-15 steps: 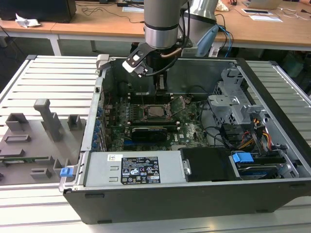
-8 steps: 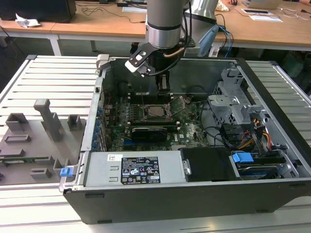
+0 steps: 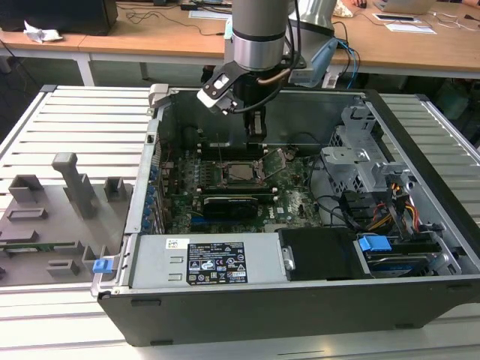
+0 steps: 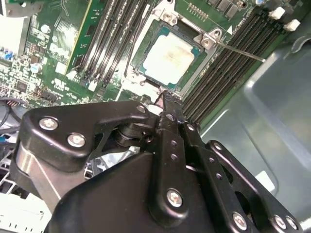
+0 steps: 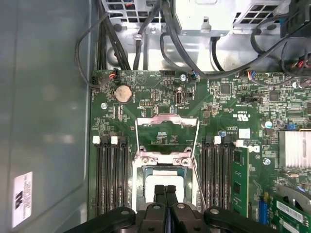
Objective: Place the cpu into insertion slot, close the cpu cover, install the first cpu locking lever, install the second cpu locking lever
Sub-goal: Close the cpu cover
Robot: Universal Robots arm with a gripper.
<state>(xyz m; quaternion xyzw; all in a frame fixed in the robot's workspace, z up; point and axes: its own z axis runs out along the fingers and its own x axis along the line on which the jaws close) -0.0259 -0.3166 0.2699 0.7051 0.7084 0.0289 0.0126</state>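
Cpu (image 4: pixel 170 58) lay flat in the insertion slot (image 4: pixel 193 73), its pale metal top facing up and its thin green rim framed by the slot's silvery surround. In the first wrist view the cpu (image 5: pixel 149 181) showed just beyond the gripper's tips. The cpu cover (image 5: pixel 167 132) was swung open there, lying back on the far side of the slot from the gripper, with green board visible through its square window; it was not yet closed over the chip. A thin metal locking lever (image 4: pixel 240 51) stuck out from one corner of the slot across the neighbouring memory slots (image 4: pixel 228 58), unlatched.

The gripper (image 4: pixel 163 96) had its two black fingers pressed together with nothing between them. Its tips hung at the near edge of the slot; whether they touched the metal could not be told. In the first wrist view the gripper (image 5: pixel 165 187) pointed at the middle of the slot.

In the exterior view the gripper (image 3: pixel 255 129) reached down into the open computer case (image 3: pixel 420 187), directly above the cpu (image 3: pixel 241 171). The case stood on a slatted white counter (image 3: pixel 82 120), with grey fixtures (image 3: pixel 75 184) lying at the exterior view's left.
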